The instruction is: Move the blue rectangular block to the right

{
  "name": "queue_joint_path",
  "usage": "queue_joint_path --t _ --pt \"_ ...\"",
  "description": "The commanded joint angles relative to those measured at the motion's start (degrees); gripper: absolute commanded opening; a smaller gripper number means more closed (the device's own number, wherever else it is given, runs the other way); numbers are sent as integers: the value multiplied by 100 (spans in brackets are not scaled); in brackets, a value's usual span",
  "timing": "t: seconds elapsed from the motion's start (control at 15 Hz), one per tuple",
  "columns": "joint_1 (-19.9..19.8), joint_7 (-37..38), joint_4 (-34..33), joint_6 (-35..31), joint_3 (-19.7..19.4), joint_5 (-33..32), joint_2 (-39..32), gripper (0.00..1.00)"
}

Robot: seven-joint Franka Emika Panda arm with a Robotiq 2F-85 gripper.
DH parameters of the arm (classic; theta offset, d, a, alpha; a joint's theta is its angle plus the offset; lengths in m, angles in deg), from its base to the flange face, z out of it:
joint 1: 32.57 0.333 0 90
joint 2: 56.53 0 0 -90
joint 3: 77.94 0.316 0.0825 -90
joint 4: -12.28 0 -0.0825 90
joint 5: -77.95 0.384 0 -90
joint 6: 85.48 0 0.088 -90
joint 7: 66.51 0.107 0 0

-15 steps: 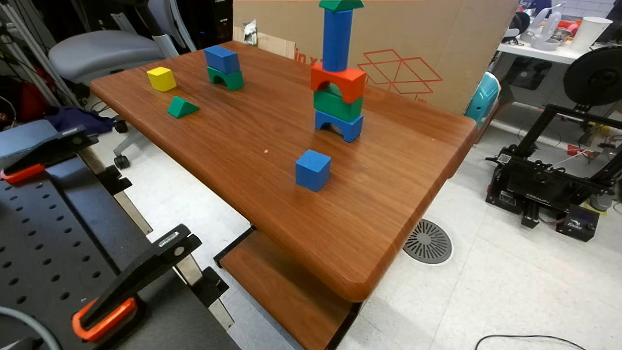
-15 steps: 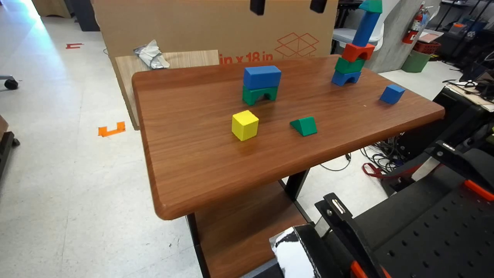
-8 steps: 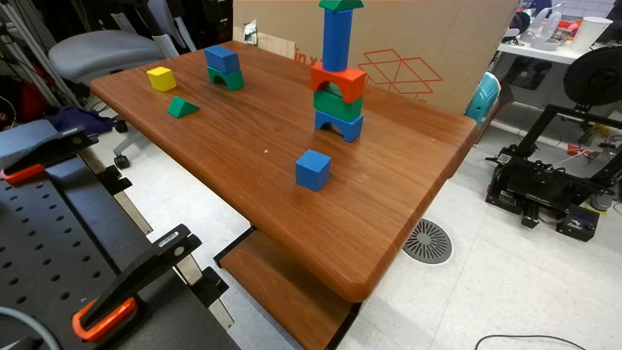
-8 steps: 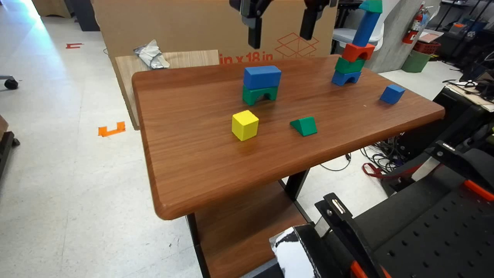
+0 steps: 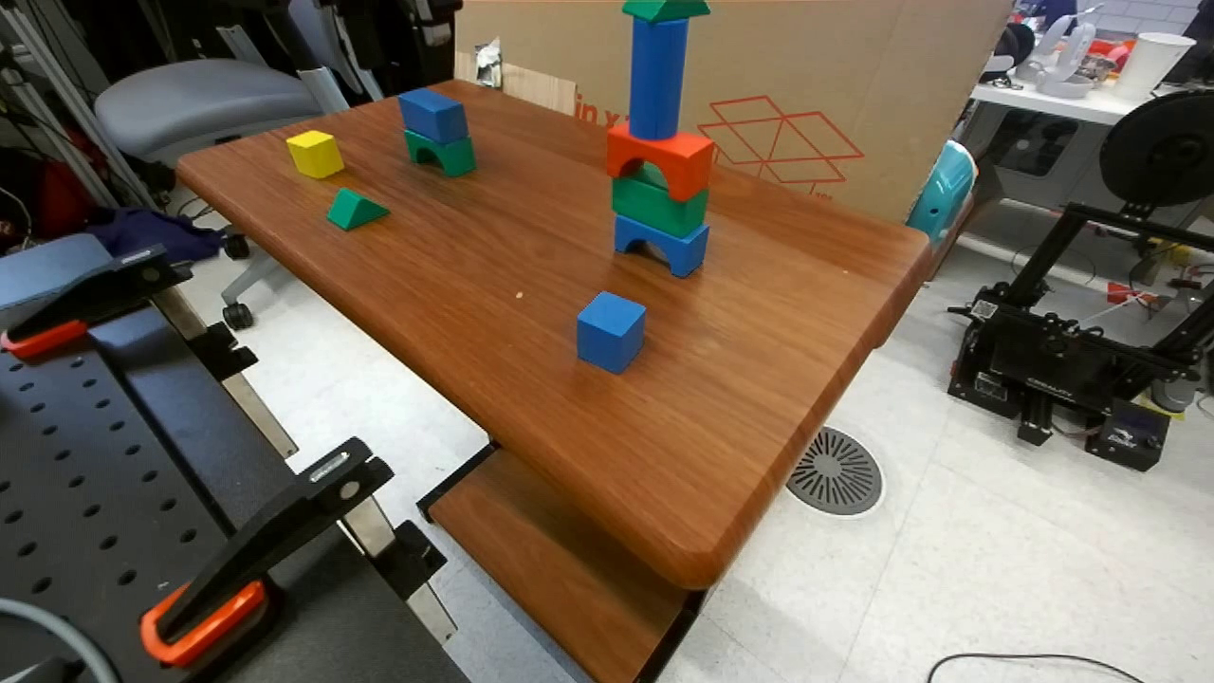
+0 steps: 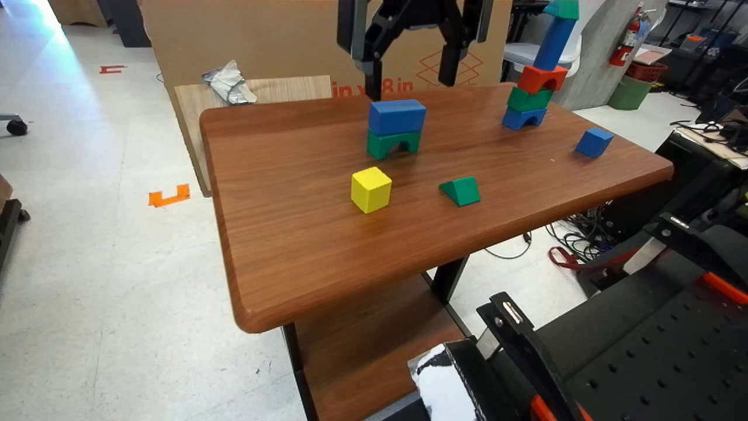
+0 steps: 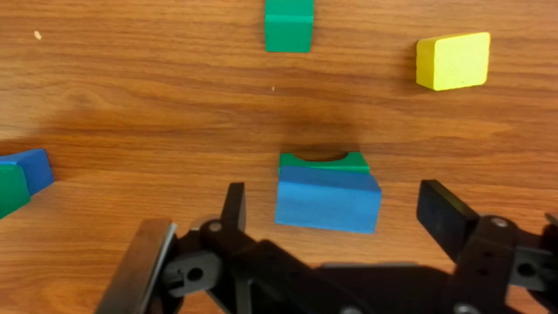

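Note:
The blue rectangular block (image 6: 397, 118) lies flat on top of a green arch block (image 6: 392, 142). The pair also shows in an exterior view (image 5: 433, 117), at the table's far end. In the wrist view the blue rectangular block (image 7: 328, 200) is between the two fingers as seen from above, with the green arch (image 7: 356, 161) partly hidden beneath it. My gripper (image 7: 334, 192) is open and empty, its fingers apart from the block on both sides. In an exterior view the gripper (image 6: 411, 82) hangs above and behind the block, fingers pointing down.
A tall block tower (image 5: 659, 185) stands towards the table's back. A blue cube (image 5: 611, 332), a yellow block (image 6: 371, 190) and a green triangular block (image 6: 460, 191) rest on the wooden table (image 6: 280, 245). A large cardboard box (image 6: 280, 41) stands behind the table.
My gripper has come down into an exterior view and moved slightly left there, closer to the blue rectangular block. It stays open. The blocks have not moved.

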Motion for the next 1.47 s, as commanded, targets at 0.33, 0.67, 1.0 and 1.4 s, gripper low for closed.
queue_joint_path --t 0.33,0.67,1.0,1.4 --pt "116 -159 -447 172 -127 225 -508 100" --pt "115 -218 -554 215 -116 326 -602 82" --pt "107 -293 -526 208 -100 395 -531 42" --pt "84 -343 -463 207 -173 357 -295 42"
